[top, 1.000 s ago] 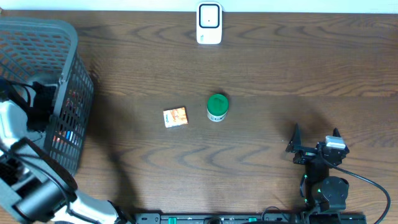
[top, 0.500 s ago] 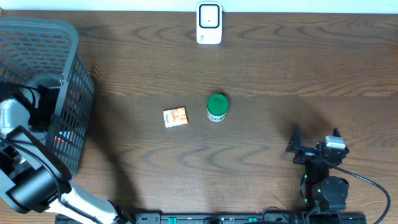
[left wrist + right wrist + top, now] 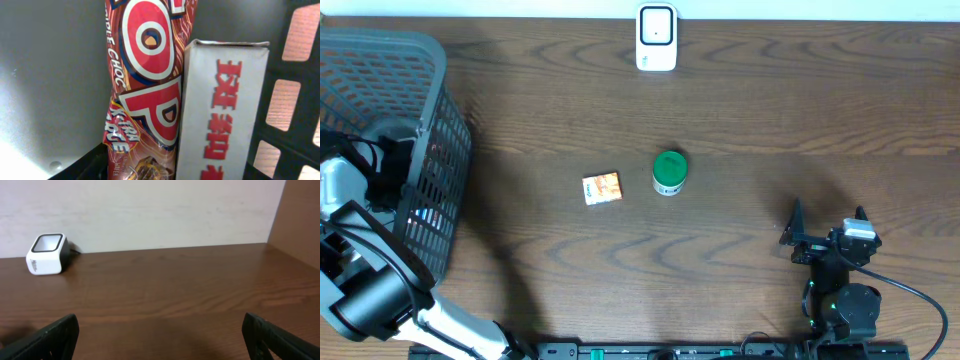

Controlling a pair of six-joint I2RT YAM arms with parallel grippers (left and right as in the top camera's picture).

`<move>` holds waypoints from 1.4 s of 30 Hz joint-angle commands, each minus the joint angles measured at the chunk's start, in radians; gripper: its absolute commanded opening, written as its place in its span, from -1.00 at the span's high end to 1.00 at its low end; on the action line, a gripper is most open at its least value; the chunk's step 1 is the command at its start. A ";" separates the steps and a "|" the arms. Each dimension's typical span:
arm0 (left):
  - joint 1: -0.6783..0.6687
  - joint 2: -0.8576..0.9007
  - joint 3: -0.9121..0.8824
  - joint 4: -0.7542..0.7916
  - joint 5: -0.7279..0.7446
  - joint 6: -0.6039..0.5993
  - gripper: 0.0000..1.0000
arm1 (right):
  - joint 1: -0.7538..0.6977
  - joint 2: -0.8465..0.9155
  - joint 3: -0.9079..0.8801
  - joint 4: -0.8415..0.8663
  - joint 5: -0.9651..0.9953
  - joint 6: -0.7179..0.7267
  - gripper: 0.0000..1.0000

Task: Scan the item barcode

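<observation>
1. the left gripper (image 3: 398,172) is down inside the basket (image 3: 432,60); i cannot tell whether its jaws are spread or pinching.
2. in the basket, close before its camera, a red chocolate snack wrapper (image 3: 145,85) lies against a white box (image 3: 220,115) with red print.
3. the right gripper (image 3: 825,232), well apart from the basket, is spread wide and empty.
4. the scanner (image 3: 656,38), orange packet (image 3: 602,188) and green-lidded jar (image 3: 669,172) sit outside the basket.

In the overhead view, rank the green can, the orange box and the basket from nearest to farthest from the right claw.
1. Green can, mid-table, nearest the right claw.
2. Orange box, just left of the can.
3. Basket, at the far left edge.
</observation>
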 commanded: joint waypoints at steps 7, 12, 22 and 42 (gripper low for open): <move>-0.004 -0.187 0.064 0.017 0.005 -0.035 -0.36 | -0.006 -0.005 -0.001 -0.004 -0.002 0.010 -0.98; -0.004 -0.256 0.064 0.023 0.005 -0.039 -0.35 | -0.006 -0.005 -0.001 -0.004 -0.002 0.010 -0.99; -0.004 -0.234 0.041 -0.009 0.006 -0.087 -0.96 | -0.006 -0.005 -0.001 -0.004 -0.002 0.010 -0.99; -0.084 -0.048 0.042 -0.021 -0.024 -0.123 -0.89 | -0.006 -0.005 -0.001 -0.004 -0.002 0.010 -0.98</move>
